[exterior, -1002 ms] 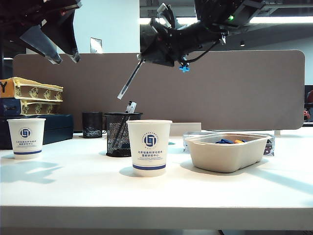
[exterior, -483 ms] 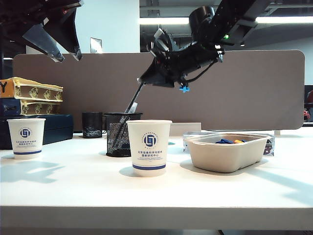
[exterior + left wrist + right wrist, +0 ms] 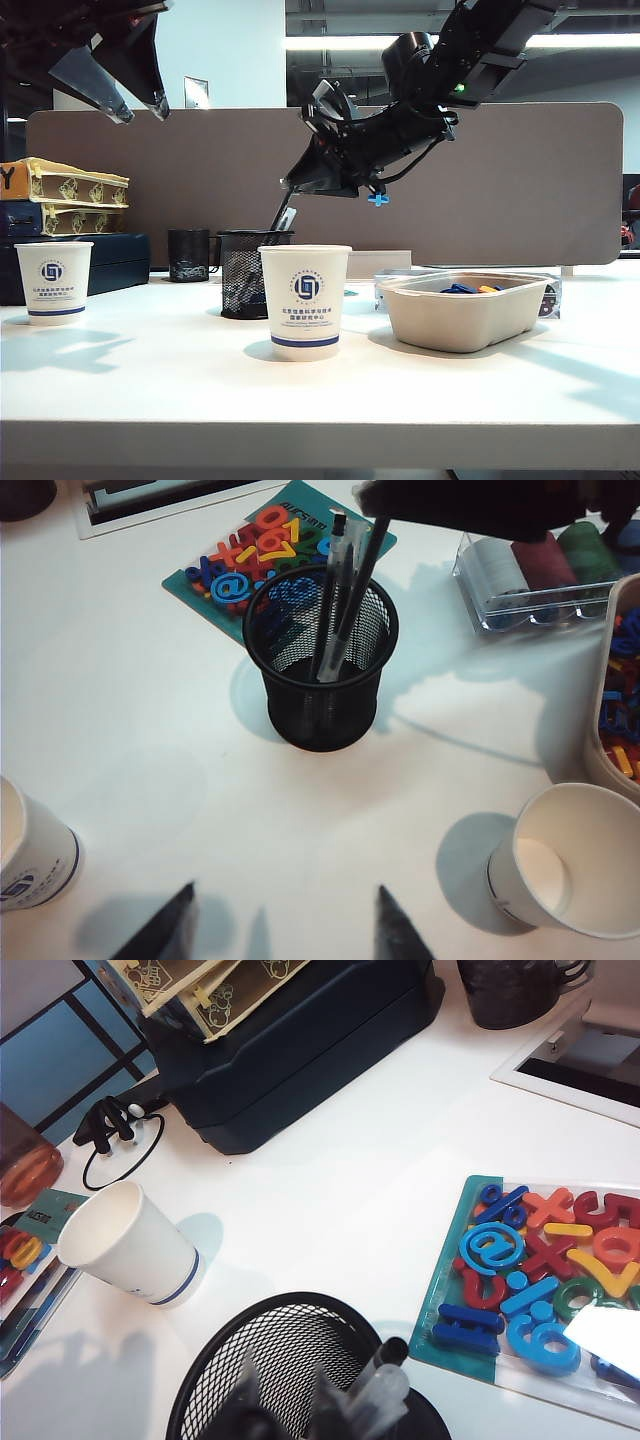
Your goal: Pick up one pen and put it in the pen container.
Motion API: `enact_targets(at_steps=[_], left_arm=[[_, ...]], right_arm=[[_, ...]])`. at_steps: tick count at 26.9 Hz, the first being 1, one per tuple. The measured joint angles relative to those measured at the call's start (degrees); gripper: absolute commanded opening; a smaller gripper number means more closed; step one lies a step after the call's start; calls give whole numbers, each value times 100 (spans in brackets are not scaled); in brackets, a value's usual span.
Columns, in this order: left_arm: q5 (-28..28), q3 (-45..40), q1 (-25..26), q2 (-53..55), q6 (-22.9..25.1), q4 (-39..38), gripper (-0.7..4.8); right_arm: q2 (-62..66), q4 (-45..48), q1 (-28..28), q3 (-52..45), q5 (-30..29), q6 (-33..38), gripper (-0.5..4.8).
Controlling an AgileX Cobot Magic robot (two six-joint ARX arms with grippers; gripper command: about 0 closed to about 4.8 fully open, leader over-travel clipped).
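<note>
Pen [image 3: 352,590] stood tilted inside pen container [image 3: 322,660] beside another pen, top end at right gripper [image 3: 290,187]; grip or release, couldn't tell. Left gripper [image 3: 285,925] hung part open, empty, high above surface [image 3: 150,380]

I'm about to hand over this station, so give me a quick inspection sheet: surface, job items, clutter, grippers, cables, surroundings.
Surface: white table, no spills seen.
Job's things: pen stands tilted inside the pen container, beside another pen.
Clutter: two paper cups, beige tray of coloured pieces, letter mat, small black cup.
Grippers: right gripper is directly above the container, at the pen's top; its jaws are hard to read. Left gripper is open and empty, high over the table.
Cables: black looped cable beside the dark case.
Surroundings: brown partition, stacked boxes.
</note>
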Motion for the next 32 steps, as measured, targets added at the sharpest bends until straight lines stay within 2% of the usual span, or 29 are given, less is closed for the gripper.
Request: enact_targets(at_steps=[7,23,27,32], left_arm=[[0,0,0,0,0,-2,219],[0,0,0,-2,0,0,219],[0,0,0,-2,0,0,219],[0,0,0,-2,0,9,219]], right_arm=[[0,-11,-2,4,4,0,86],[186,-61,160,4,33,-4,87],[186,-50,149,4,26,-2,114],[122,-55,153,2,24,2,114]])
